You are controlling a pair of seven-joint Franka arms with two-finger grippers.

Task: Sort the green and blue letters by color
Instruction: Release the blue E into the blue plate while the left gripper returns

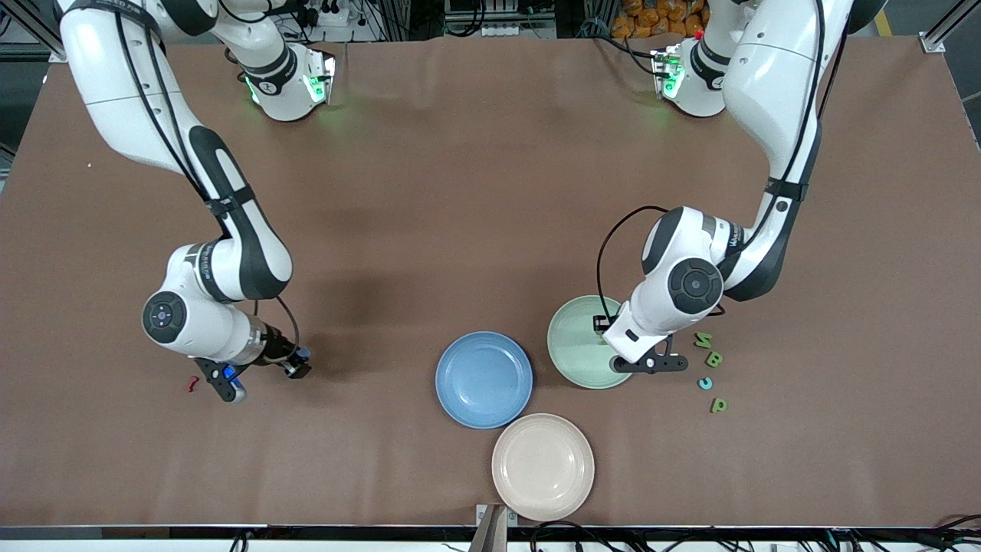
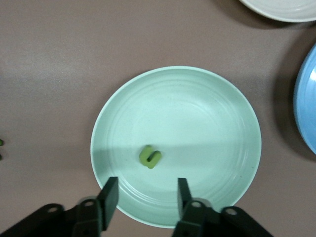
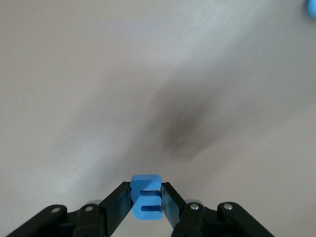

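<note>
My left gripper [image 2: 146, 186] is open with nothing between its fingers, over the rim of the pale green plate [image 2: 197, 113]. A small green letter [image 2: 150, 156] lies flat on that plate, just ahead of the fingertips and apart from them. My right gripper [image 3: 146, 197] is shut on a blue letter [image 3: 146, 196] shaped like an E, above bare table toward the right arm's end. Loose on the table beside the green plate [image 1: 571, 337] lie three green letters [image 1: 714, 358] and one blue-green letter [image 1: 704, 382].
A blue plate [image 1: 483, 379] sits beside the green one, and a beige plate [image 1: 542, 466] lies nearer the front camera. A red squiggly letter [image 1: 192, 382] lies by the right gripper. A small blue thing [image 3: 311, 7] shows at the right wrist view's corner.
</note>
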